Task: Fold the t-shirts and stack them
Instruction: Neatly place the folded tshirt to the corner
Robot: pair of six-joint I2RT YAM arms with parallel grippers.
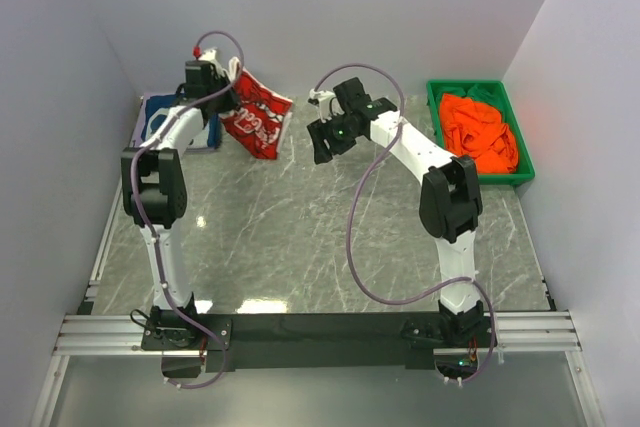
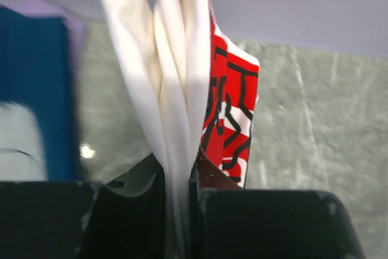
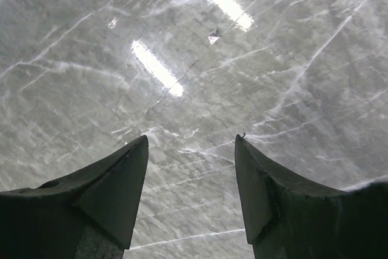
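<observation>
A red t-shirt with white print (image 1: 256, 115) hangs off the table at the back left, held up by my left gripper (image 1: 213, 82). In the left wrist view that gripper (image 2: 176, 177) is shut on a bunch of white cloth folds (image 2: 173, 89), and the red printed cloth (image 2: 230, 107) hangs just to their right. A navy t-shirt (image 1: 172, 119) lies at the far left; it shows again as a blue blur (image 2: 36, 89). Orange t-shirts (image 1: 480, 130) fill the green bin. My right gripper (image 1: 323, 142) hovers open over bare marble (image 3: 191, 144), nothing between its fingers.
The green bin (image 1: 437, 115) stands at the back right against the wall. A pale lilac container edge (image 1: 139, 119) borders the navy shirt. Grey walls close the left, back and right sides. The marble tabletop (image 1: 300, 237) stretches between the two arms.
</observation>
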